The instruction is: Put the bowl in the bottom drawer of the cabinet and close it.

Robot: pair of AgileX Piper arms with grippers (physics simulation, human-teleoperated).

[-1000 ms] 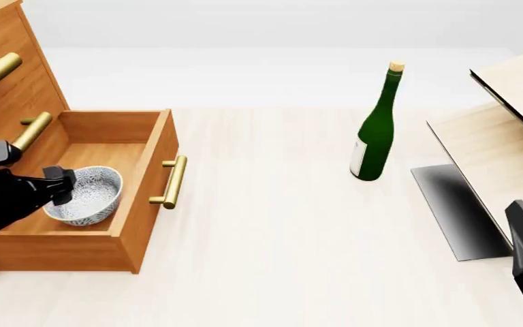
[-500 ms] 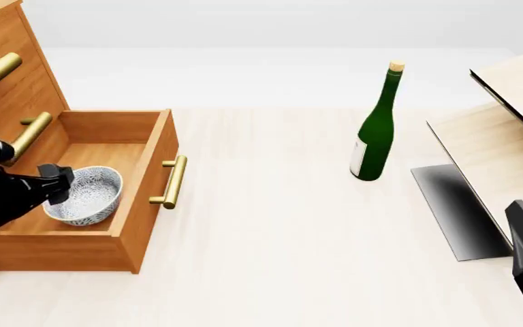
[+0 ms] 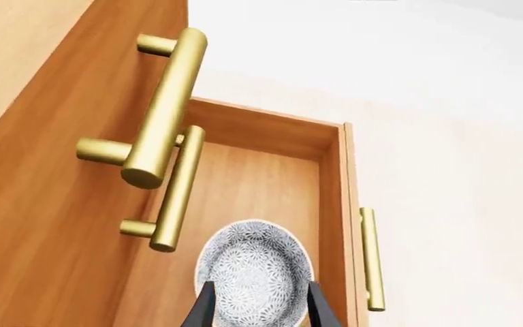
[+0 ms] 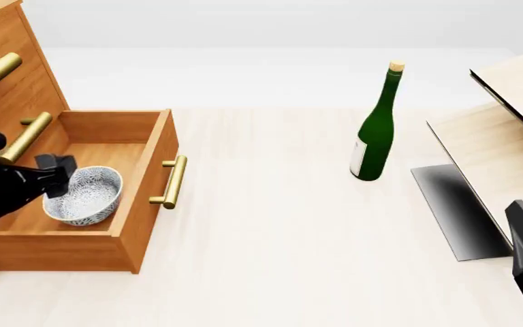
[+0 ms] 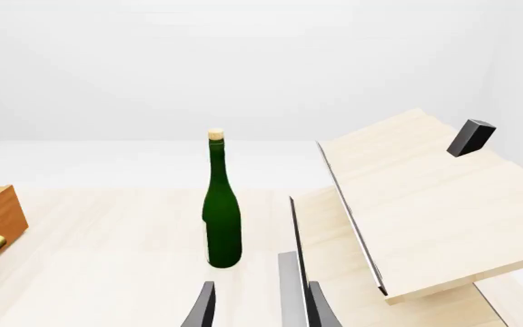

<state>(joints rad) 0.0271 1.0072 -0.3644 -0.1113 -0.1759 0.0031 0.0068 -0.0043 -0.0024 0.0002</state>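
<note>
One small white speckled bowl [image 4: 87,195] sitting in the pulled-out orange-brown bottom drawer [image 4: 144,178] of the wooden cabinet [image 4: 7,82], bare pale table [image 4: 280,238] at 3 o'clock. Left gripper [image 4: 57,176] spread, just above the rim. One green bottle [image 4: 376,126]. Three brass handles. Right gripper [image 5: 259,306] spread, fingers seen only by wrist.
</note>
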